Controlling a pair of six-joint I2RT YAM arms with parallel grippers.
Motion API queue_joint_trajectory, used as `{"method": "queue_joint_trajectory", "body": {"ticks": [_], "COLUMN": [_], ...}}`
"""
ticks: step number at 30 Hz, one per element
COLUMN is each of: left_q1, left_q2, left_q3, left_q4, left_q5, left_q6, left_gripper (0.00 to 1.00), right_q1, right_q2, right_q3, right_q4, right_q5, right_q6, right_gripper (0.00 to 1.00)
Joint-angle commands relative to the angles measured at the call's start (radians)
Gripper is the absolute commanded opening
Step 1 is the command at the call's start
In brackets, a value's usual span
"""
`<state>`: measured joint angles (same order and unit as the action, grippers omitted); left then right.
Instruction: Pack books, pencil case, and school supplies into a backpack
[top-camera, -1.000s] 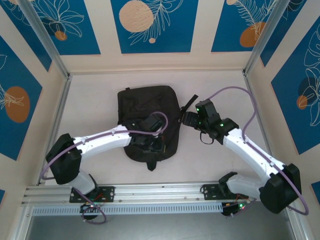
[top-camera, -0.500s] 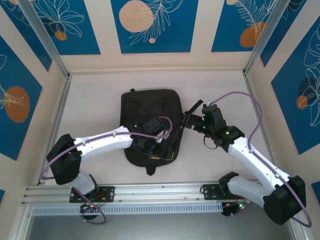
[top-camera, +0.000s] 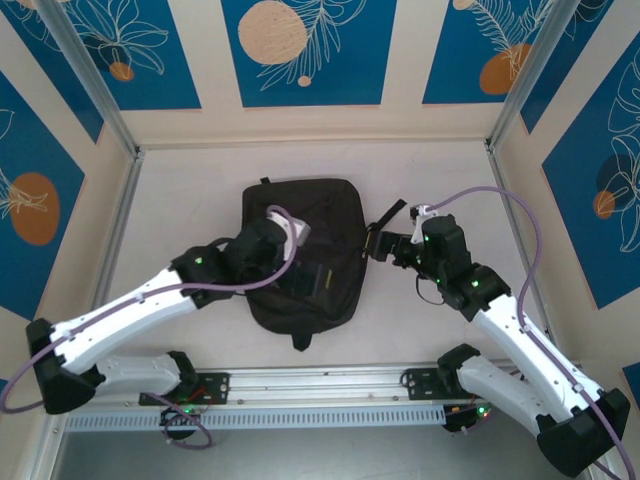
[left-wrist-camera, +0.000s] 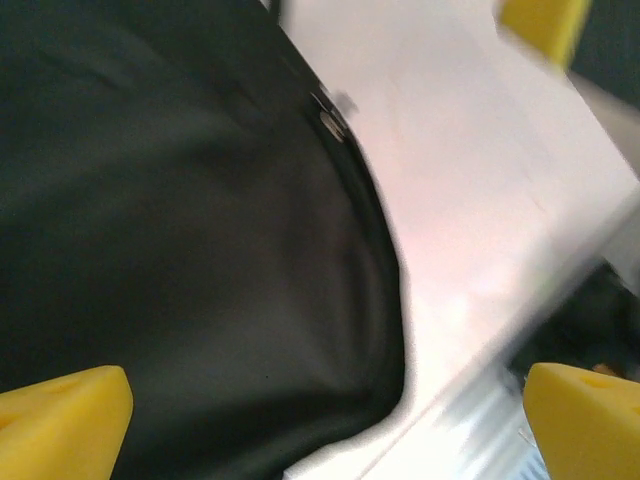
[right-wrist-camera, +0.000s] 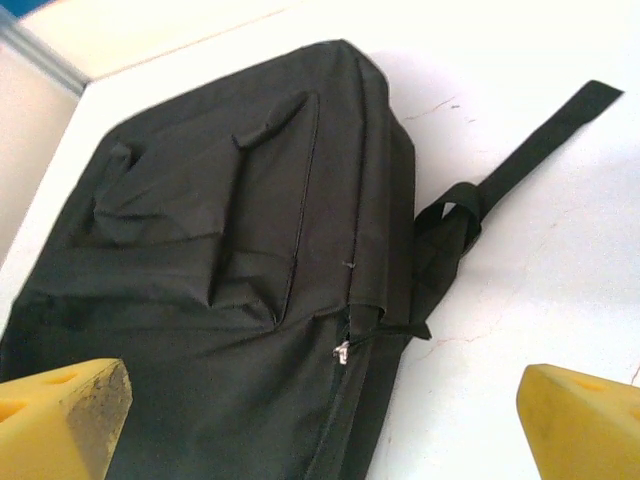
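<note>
Left jaws gape empty over the backpack (top-camera: 325, 208); right jaws gape empty just beside it.

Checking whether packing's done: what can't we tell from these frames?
1. Backpack contents: its closed fabric hides them, top and both wrist views.
2. Backpack's middle, top view: covered by the left arm.
3. Zip pull, left wrist view: motion blur, details unreadable.
4. Backpack's lower end, right wrist view: cut off by the bottom edge.
</note>
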<state>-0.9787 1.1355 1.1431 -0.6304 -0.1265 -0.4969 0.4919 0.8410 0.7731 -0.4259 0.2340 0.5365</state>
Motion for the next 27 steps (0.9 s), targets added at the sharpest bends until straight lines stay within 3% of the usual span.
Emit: {"method": "queue_joint_trajectory", "body": {"ticks": [1,3,5,6,7,9,11,13,17,23,25,27], "left_q1": [0.012,0.029,0.076,0.117,0.167,0.312,0.442,0.562,0.755,0.826,0.835,0.830], "left_q2": [-0.108,-0.160,-0.179,-0.180,-0.182,-0.207,-0.230,-0.207,-0.040,0.208,0.280,0.333], "left_q3": [-0.078,-0.193,-0.305,-0.353,-0.384,-0.473,-0.602,-0.703,-0.710,-0.715,-0.637,-0.618], "left_q4": [0.156,0.354,0.534,0.590,0.629,0.720,0.903,1.044,1.008,1.163,1.112,1.183], "left_q5": [-0.399,-0.449,-0.402,-0.408,-0.426,-0.351,-0.266,-0.256,-0.236,-0.211,-0.058,0.004], "left_q6": [0.282,0.500,0.706,0.727,0.693,0.609,0.586,0.544,0.441,0.494,0.577,0.616], "left_gripper": [1.00,1.00,1.00,1.00,1.00,1.00,1.00,1.00,1.00,1.00,1.00,1.00], "right_q1": [0.028,0.051,0.063,0.065,0.066,0.074,0.077,0.077,0.066,-0.037,-0.088,-0.143], "right_q2": [0.034,0.047,0.039,0.026,0.011,-0.024,-0.036,-0.021,0.077,0.206,0.254,0.306], "right_q3": [0.073,0.098,0.090,0.069,0.041,-0.044,-0.119,-0.176,-0.213,-0.281,-0.298,-0.329], "right_q4": [-0.017,-0.012,0.036,0.090,0.146,0.323,0.497,0.645,0.782,0.980,1.000,1.030], "right_q5": [-0.092,-0.084,-0.045,-0.038,-0.035,-0.064,-0.079,-0.086,0.114,0.266,0.289,0.301], "right_q6": [-0.132,-0.188,-0.232,-0.266,-0.300,-0.409,-0.450,-0.499,-0.582,-0.636,-0.606,-0.572], "right_gripper": [0.99,0.99,0.99,0.99,0.99,0.99,0.99,0.99,0.99,0.99,0.99,0.99]}}
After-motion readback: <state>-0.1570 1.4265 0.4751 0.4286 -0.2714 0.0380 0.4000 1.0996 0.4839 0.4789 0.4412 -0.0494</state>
